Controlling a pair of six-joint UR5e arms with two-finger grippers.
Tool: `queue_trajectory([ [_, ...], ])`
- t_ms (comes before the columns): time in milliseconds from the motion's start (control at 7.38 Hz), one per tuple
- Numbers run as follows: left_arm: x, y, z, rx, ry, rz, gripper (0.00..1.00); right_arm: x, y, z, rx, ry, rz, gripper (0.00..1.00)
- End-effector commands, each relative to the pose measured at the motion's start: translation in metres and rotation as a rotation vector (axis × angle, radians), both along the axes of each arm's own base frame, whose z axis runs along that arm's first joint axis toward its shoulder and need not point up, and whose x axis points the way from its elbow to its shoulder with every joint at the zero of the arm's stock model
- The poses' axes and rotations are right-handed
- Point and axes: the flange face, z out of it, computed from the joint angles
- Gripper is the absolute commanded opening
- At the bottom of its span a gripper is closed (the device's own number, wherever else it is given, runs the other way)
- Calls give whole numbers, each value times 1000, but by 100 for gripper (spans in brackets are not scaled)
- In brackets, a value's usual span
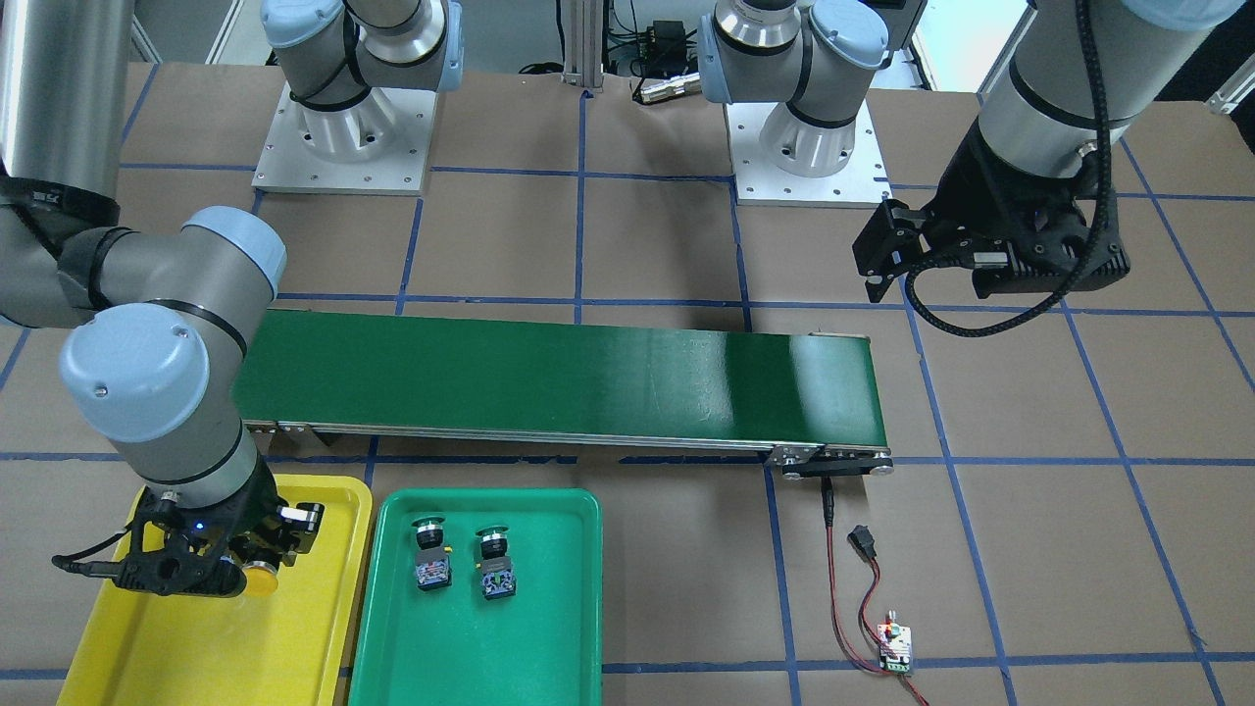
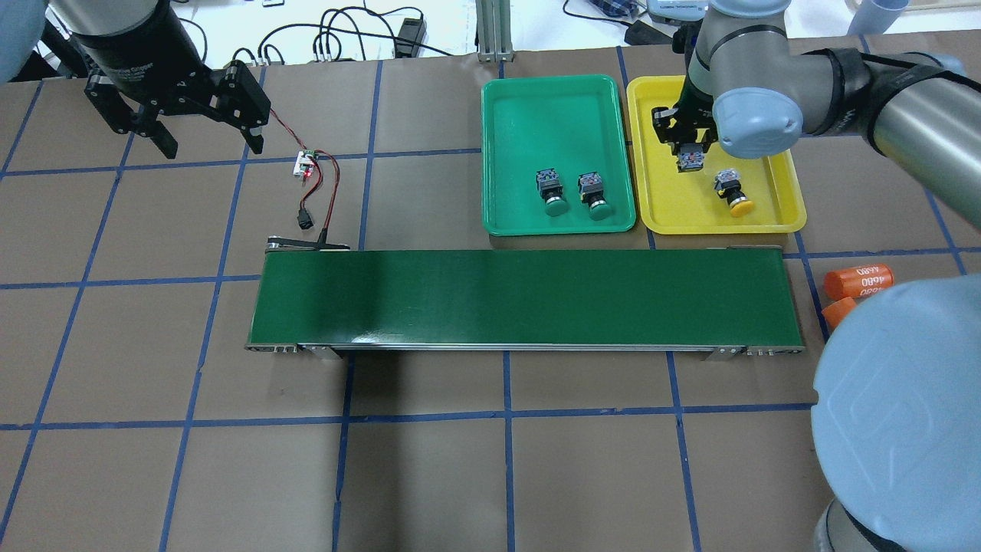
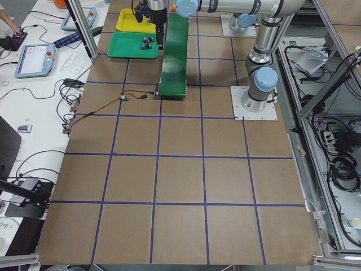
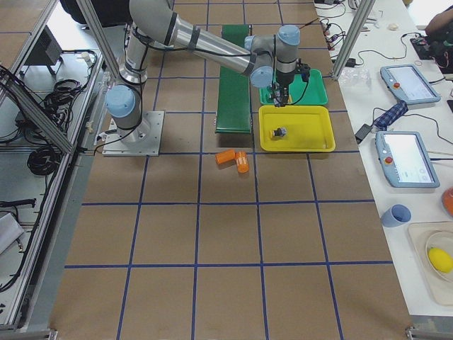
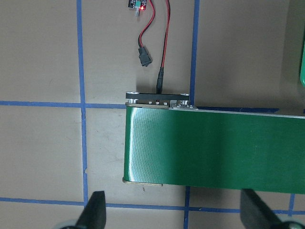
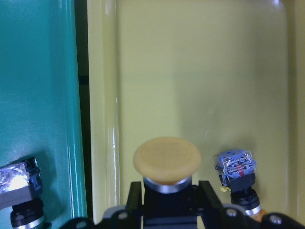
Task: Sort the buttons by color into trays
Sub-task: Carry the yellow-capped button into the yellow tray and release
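One yellow button [image 6: 166, 157] is clamped in the right gripper [image 6: 169, 195], the yellow tray [image 6: 200, 71] beneath it. Placement seems underway, so lowering and release are called for. The left gripper [image 5: 171, 210] is spread wide, empty.

Tbl [image 2: 429, 475]: conveyor [image 2: 521, 295], yel tray [image 2: 690, 208], grn tray [image 2: 552, 115], orange cyls [image 2: 858, 280].

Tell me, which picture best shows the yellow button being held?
The right wrist view: the held yellow button looms large, cap toward the camera, clamped in the right gripper. Overhead shows only its grey body below the gripper; the front-facing view, just part of the cap. Side views: tiny; left wrist: nothing.
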Motion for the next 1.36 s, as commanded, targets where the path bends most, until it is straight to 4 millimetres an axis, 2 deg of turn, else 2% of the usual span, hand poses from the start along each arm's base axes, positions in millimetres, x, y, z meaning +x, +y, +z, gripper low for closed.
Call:
queue_trajectory([
  [0, 0, 0, 2, -4, 0, 0, 100, -16, -7, -26, 39, 48, 73, 20],
  [136, 0, 0, 1, -1, -1, 0, 100, -31, -7, -32, 52, 46, 59, 33],
  [271, 0, 0, 2, -4, 0, 0, 100, -33, -5, -37, 64, 48, 57, 58],
  [407, -1, 0, 1, -1, 1, -1, 100, -32, -4, -38, 64, 37, 57, 100],
  [678, 0, 0, 2, -4, 0, 0, 100, -32, -2, -31, 63, 39, 57, 100],
  [813, 0, 0, 2, -4, 0, 0, 100, -33, 4, -1, 32, 44, 53, 100],
  [949, -1, 1, 2, -4, 0, -1, 100, -31, 21, 35, 53, 39, 51, 100],
  [1220, -1, 0, 1, -1, 1, -1, 100, -23, 67, 109, 87, 12, 44, 100],
])
